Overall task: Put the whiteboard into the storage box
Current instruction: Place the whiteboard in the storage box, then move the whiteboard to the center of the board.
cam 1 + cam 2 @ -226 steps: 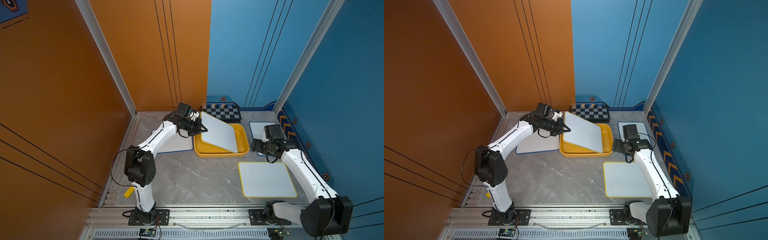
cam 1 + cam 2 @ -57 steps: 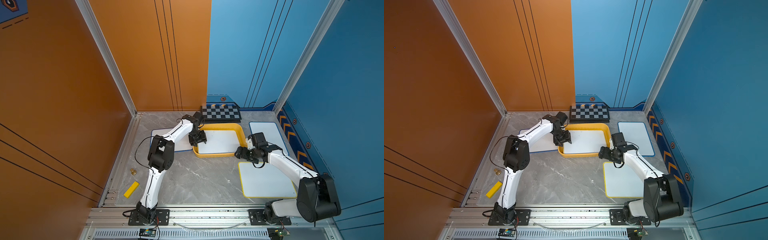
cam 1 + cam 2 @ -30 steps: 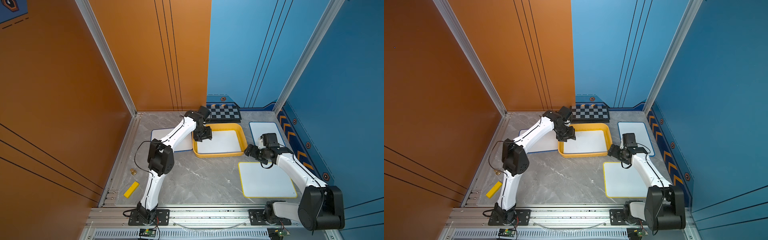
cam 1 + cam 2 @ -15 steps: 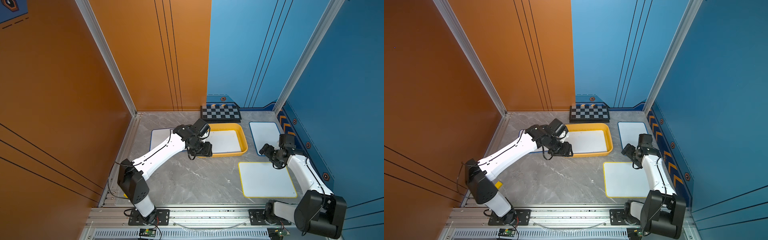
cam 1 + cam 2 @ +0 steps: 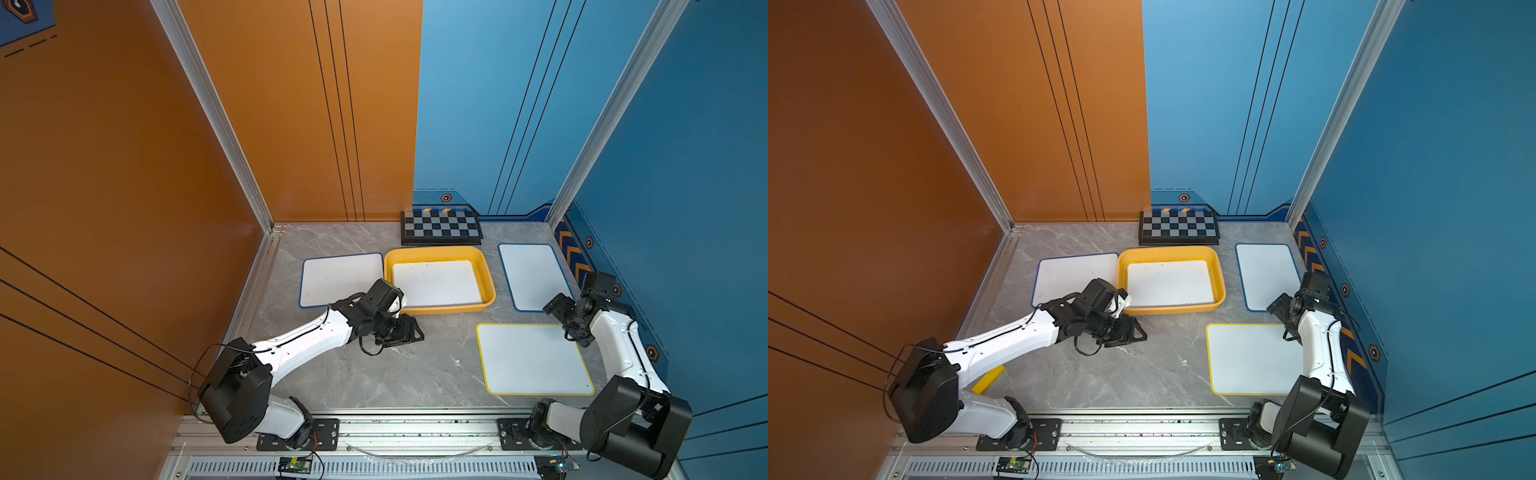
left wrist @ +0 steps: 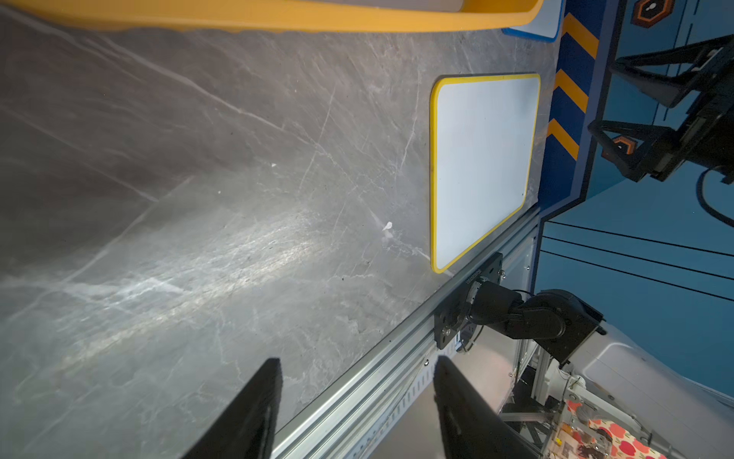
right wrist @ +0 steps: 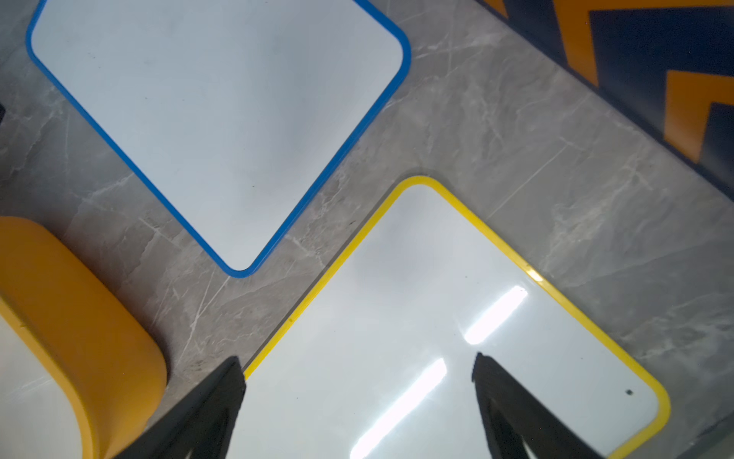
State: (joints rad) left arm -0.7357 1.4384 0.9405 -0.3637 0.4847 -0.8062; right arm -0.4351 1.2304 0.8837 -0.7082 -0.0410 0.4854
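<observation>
- Storage box (image 5: 440, 252): yellow, shallow, at the back middle of the table (image 5: 415, 374), just in front of the checkerboard (image 5: 440, 227).
- Whiteboard (image 5: 436, 283): lies flat inside the storage box, all four edges within the walls, nothing touching it.
- Left blue-edged whiteboard (image 5: 338, 276): flat on the table, just beside the box's left wall.
- Right blue-edged whiteboard (image 5: 532, 274): flat on the table, near the box's right wall, not touching it.
- Yellow-edged whiteboard (image 5: 534, 359): flat on the table at the front right, apart from the box.
- Left gripper (image 6: 356, 359): released, jaws apart with only bare table between them. In both top views it sits just off the box's front-left corner.
- Right gripper (image 7: 357, 357): released, jaws spread wide and empty, hanging over the back corner of the yellow-edged whiteboard, near the front end of the right blue-edged one.
- Step in hand, as I judge it: the placing of this whiteboard is finished, and both arms are clear of the box.
- Next move, if I am to load another: the yellow-edged whiteboard is the nearest candidate for the right gripper.
- It lies flush on the table, so I need to get a finger under a thin edge or tip it up first.
- The box is scarcely bigger than a board, so I must square the board to the walls before lowering it.
</observation>
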